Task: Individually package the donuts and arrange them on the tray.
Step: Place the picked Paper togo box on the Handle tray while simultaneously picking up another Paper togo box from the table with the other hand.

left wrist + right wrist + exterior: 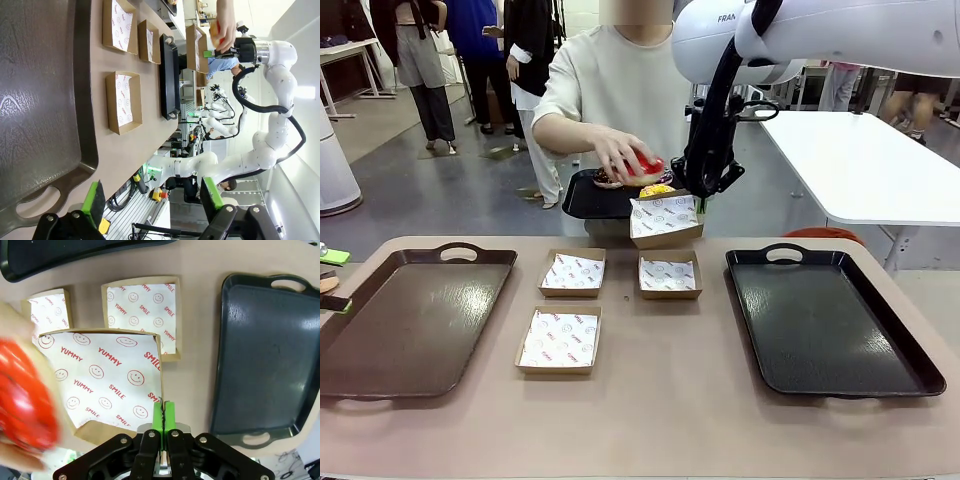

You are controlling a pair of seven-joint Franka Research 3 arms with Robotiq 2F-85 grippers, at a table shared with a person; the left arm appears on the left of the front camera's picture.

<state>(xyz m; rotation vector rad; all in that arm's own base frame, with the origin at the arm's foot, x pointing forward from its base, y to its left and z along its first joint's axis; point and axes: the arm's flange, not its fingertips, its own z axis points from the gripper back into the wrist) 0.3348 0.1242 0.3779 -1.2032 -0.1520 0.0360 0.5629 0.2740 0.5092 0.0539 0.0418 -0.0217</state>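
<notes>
Alignment between box and donut governs the coming move. The open brown cardboard box lined with smiley-print paper (107, 380) hangs above the table's far edge, its lined inside showing to the front camera. The person's hand (620, 152) holds the glossy red ring donut (650, 165) just above the box's far rim, and is nearer to it than either gripper. I judge my part is to hold the box level.

The right gripper (163, 412) has its green pads closed on the edge of the box's right wall. The left gripper (152, 195) is spread wide with nothing between its pads, near the brown tray's handle end.

Count:
- **Table trays:** two, a matte brown rectangular tray (380, 340) and a glossy black rectangular tray (840, 330).
- **Smaller tray:** one small black tray (582, 200), at the person's side.
- **Boxes:** four, the held one and three matching boxes (572, 272) between the table trays.
- **Donuts:** four countable, the red one, a yellow donut (657, 190), a purple donut and a dark donut (607, 180) partly behind the hand.
</notes>
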